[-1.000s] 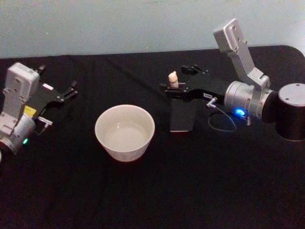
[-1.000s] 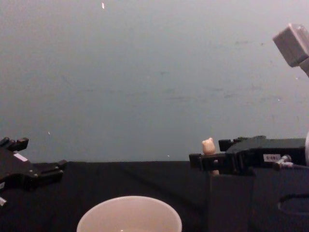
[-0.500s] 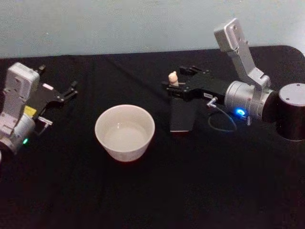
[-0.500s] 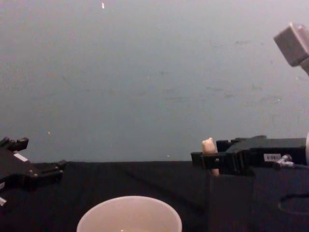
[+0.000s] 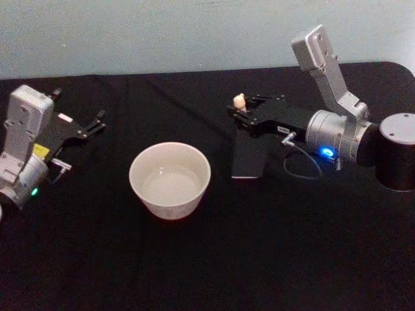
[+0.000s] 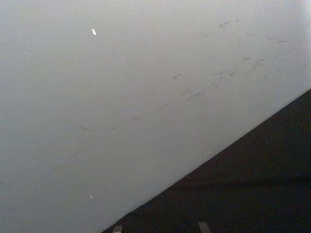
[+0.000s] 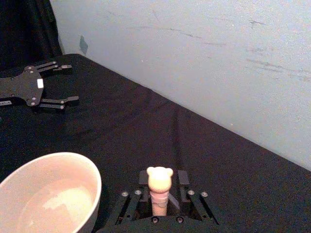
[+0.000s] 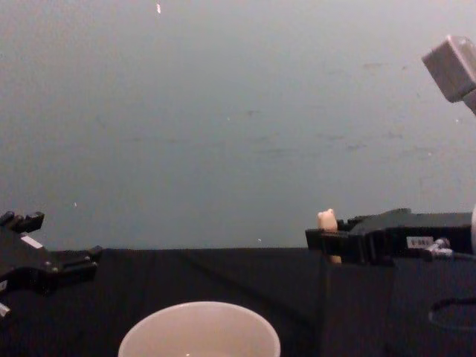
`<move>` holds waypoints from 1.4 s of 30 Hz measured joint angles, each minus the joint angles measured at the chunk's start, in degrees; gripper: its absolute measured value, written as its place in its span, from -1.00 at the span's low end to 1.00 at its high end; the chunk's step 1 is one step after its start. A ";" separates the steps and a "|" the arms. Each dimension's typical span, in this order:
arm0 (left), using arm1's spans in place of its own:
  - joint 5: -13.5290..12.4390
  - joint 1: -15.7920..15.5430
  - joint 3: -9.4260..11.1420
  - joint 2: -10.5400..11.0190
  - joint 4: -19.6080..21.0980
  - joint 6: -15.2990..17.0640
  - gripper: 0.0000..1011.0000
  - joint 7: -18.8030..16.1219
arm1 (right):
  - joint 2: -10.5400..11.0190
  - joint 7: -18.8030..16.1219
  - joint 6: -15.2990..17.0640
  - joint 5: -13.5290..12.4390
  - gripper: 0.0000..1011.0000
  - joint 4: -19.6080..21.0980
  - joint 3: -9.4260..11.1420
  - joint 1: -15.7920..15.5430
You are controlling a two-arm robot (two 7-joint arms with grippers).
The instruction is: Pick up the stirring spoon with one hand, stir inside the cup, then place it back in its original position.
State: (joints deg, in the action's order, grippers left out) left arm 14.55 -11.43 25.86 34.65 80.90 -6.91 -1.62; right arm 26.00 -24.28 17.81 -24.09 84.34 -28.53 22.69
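- The cup (image 5: 170,180) sits on the table (image 5: 259,259), pretty much mid-table and a touch toward the robot's left.
- The holder (image 5: 248,155) stands on the table just right of the cup, close to it but not touching.
- The stirring spoon (image 5: 239,100) stands upright at the holder's far end, with its handle poking up above the rim.
- The right gripper (image 5: 241,111) comes in from the right and lies over the top of the holder, with the spoon handle between its fingers.
- The left gripper (image 5: 78,107) is parked way off to the left, well apart from the cup.
- A wall (image 5: 162,32) runs along behind the table's far edge.
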 joint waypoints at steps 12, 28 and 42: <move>0.00 0.00 0.00 0.00 0.00 0.00 0.98 0.00 | -0.01 -0.14 0.00 -0.51 -0.58 0.26 0.57 -0.39; 0.00 0.00 0.00 0.00 0.00 0.00 0.98 0.00 | 0.57 1.61 -1.81 -3.34 -0.58 5.89 4.64 -3.01; 0.00 0.00 0.00 0.00 0.00 0.00 0.98 0.00 | 0.94 3.50 -4.52 -6.86 -0.58 11.98 8.31 -4.45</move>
State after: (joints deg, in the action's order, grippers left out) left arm 14.55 -11.43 25.86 34.65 80.90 -6.91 -1.62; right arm 26.94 -20.77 13.29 -30.95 96.32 -20.23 18.24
